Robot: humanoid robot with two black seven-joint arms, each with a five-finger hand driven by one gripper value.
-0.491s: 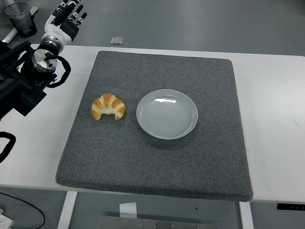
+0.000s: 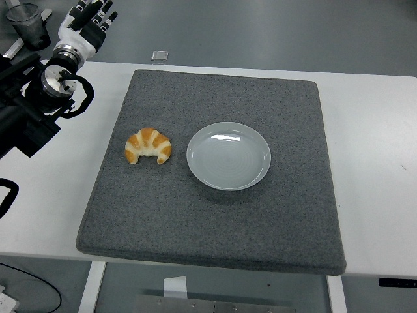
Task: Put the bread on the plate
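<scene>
A golden croissant (image 2: 148, 146) lies on the grey mat (image 2: 215, 215), just left of a pale round plate (image 2: 229, 156) that holds nothing. The two sit close together but apart. My left hand (image 2: 90, 17) is raised at the far top left, beyond the table's back edge, fingers spread and holding nothing, well away from the croissant. Its black arm (image 2: 29, 111) comes in along the left edge. My right arm is out of view.
A dark cup (image 2: 27, 25) stands at the top left corner near my left hand. A small grey object (image 2: 159, 55) lies on the floor beyond the table. White tabletop (image 2: 374, 143) surrounds the mat.
My left hand and forearm have shifted slightly up and to the left. The croissant and plate have not moved.
</scene>
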